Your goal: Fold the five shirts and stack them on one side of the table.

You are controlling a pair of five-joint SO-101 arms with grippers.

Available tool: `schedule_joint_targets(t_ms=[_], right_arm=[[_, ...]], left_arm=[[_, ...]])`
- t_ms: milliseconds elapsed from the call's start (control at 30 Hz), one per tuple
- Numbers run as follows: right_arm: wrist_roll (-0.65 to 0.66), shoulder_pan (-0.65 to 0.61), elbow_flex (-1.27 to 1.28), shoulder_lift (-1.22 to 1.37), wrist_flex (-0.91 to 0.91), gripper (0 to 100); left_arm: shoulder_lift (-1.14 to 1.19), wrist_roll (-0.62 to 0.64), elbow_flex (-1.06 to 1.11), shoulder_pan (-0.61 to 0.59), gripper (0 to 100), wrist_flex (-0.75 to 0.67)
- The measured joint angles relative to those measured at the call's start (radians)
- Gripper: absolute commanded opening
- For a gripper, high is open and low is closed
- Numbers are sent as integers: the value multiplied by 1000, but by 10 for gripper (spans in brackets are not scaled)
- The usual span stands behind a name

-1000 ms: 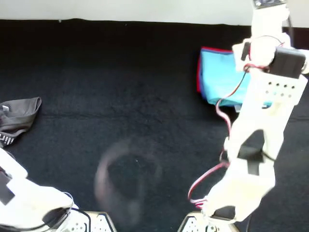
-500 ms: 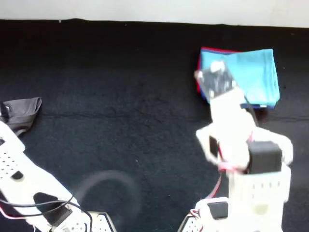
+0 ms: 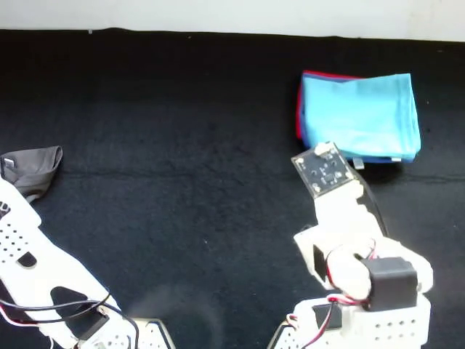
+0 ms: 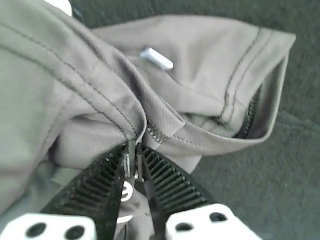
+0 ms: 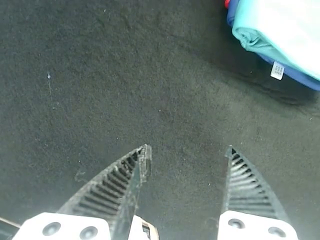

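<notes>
Item one: folded stack (image 3: 360, 116), light blue shirt uppermost, blue and red edges beneath, on the black table (image 3: 182, 109).
Item two: grey shirt (image 3: 35, 166), well apart from the stack, across the table. We find the left gripper (image 4: 134, 150) clamped tight on its fabric.
Item three: right gripper (image 5: 187, 152), near the stack, jaws spread wide, holding nothing.

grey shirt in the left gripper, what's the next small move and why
Probably drag the grey shirt toward the middle of the table. The left gripper is shut on a seam of it, the shirt lies bunched at the table's left edge, and the right gripper hangs open over bare table near the folded stack. The shirt likely needs spreading flat before any fold.
</notes>
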Motion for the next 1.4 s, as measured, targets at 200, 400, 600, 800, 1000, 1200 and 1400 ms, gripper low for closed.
schedule_joint_targets(t_ms=[200,400,600,800,1000,1200,1400], right_arm=[[0,0,0,-21,0,231],[0,0,0,-21,0,231],[0,0,0,-21,0,231],[0,0,0,-21,0,231],[0,0,0,-21,0,231],[0,0,0,-21,0,231],[0,0,3,-21,0,231]], left_arm=[[-48,25,-101,26,8,138],[-276,51,-46,104,8,157],[-615,51,178,304,8,158],[-1019,52,379,603,8,164],[-1275,150,543,858,8,164],[-1378,235,562,974,8,164],[-1462,244,543,982,8,166]])
